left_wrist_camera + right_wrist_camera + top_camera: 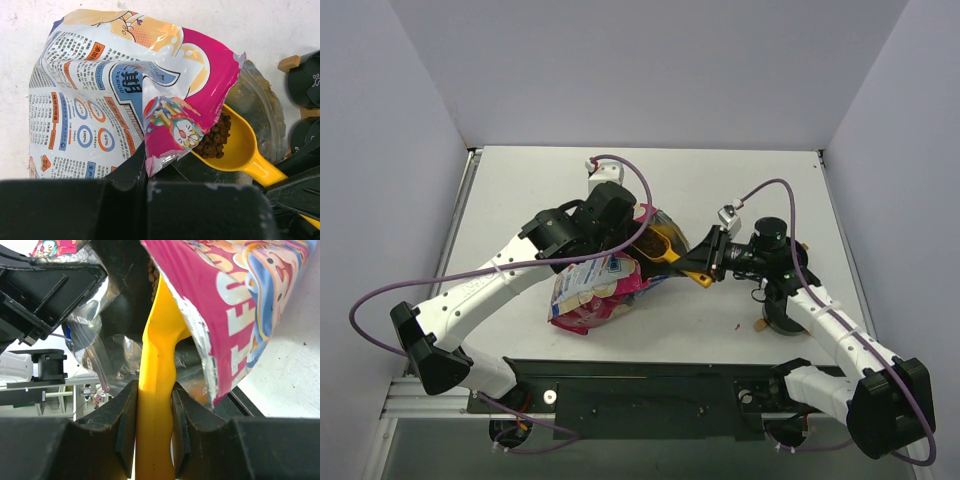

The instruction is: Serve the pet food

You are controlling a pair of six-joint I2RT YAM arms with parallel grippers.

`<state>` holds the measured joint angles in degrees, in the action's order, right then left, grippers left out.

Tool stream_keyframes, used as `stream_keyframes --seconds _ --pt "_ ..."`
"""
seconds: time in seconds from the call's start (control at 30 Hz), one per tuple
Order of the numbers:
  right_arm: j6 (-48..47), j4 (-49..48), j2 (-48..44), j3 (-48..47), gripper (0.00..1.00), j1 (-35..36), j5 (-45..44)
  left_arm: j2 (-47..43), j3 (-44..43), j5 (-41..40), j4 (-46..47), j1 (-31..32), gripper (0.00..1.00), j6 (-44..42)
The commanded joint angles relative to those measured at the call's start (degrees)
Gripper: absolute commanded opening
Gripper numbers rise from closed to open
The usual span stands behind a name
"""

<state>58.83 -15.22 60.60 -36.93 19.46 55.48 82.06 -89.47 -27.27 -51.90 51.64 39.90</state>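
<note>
Table point(740, 180): white top that carries everything; both arms reach in from its near edge.
Bag point(90, 100): pink and blue with cartoon print, lying on its side around the middle of the table, nearer the front edge than the back. Its torn mouth faces the right edge.
Left gripper point(145, 162): clenched on the pink torn edge of the bag, lifting that flap so the mouth gapes and the silver lining shows.
Scoop point(245, 150): yellow plastic. Its cup sits inside the bag's mouth under the raised flap, and its handle points out toward the right edge.
Right gripper point(155, 395): grasping the scoop's handle, one dark finger point(127, 415) pressed on each side of the yellow stem.
Pet food point(216, 134): dark-brown pellets heaped in the back of the scoop's cup, right at the bag's opening and partly covered by the flap. How much lies deeper in the bag cannot be told.
Bowls point(305, 80): black and round, on a wooden stand toward the right edge of the table, beside the right arm and apart from the bag. Their insides cannot be seen.
</note>
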Motion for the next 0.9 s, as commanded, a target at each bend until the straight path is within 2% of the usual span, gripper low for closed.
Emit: stream_keyframes --seconds 0.0,0.03,0.07,0.17,0.2,0.23,0.27,0.33,0.4,0.53,0.57,0.67,0.73,0.8,0.83,0.87 --pt "3.5 -9.9 -4.5 2.9 0.0 -2.1 2.6 -2.3 -1.3 1.1 4.5 0.2 0.0 0.8" --pt "2.1 -5.8 -5.6 2.5 0.0 -2.0 2.4 -2.5 -1.1 1.2 4.9 0.2 0.0 0.8" --pt "3.6 -7.3 -5.4 2.6 0.0 -0.6 1.0 -2.8 -0.5 1.3 4.9 0.3 0.0 0.8" --pt "12.7 -23.5 0.1 3.2 0.0 2.7 0.9 -2.6 -0.5 1.3 4.3 0.0 0.0 0.5" --pt "16.5 -27.4 -1.2 4.2 0.0 2.3 1.2 -2.4 -1.3 1.3 3.8 0.0 0.0 0.3" --pt "16.7 -26.3 -2.3 5.6 0.0 1.3 1.3 -2.4 -1.6 1.1 3.7 0.0 0.0 0.2" --pt "12.1 -17.4 -5.2 5.5 0.0 1.2 0.7 -2.9 -1.4 1.1 3.9 0.1 0.0 0.2" --pt "2.8 -6.7 -6.1 2.2 0.0 2.4 -1.0 -3.7 -0.1 0.9 4.8 0.0 0.0 0.1" --pt "3.6 -8.5 -4.6 0.9 0.0 2.7 0.1 -3.8 0.5 0.7 4.8 -0.5 0.0 0.1" --pt "5.2 -11.0 -8.4 5.5 0.0 1.1 1.0 -3.5 -0.4 0.1 4.7 -0.7 0.0 -0.2" --pt "6.1 -12.0 -8.5 6.0 0.0 1.5 0.5 -3.5 -0.4 0.1 5.0 -0.7 0.0 -0.3" --pt "13.2 -24.6 -4.8 6.4 0.0 2.2 0.3 -3.1 -0.5 -0.1 5.5 -0.8 0.0 -0.3" --pt "19.8 -30.5 -7.1 7.7 0.0 1.3 1.4 -2.7 -1.7 0.0 5.2 -1.0 0.0 -0.3" --pt "12.6 -14.0 -12.5 5.2 0.0 1.5 -0.4 -2.6 -1.9 -0.2 4.9 -1.1 0.0 -0.5" --pt "2.0 -1.9 -13.1 3.5 0.0 2.2 -2.9 -2.9 -1.8 -0.2 5.1 -1.1 0.0 -0.4" --pt "0.2 -1.2 -12.2 1.4 0.0 3.8 -2.8 -3.0 -1.2 -0.4 5.3 -1.1 0.0 -0.4"
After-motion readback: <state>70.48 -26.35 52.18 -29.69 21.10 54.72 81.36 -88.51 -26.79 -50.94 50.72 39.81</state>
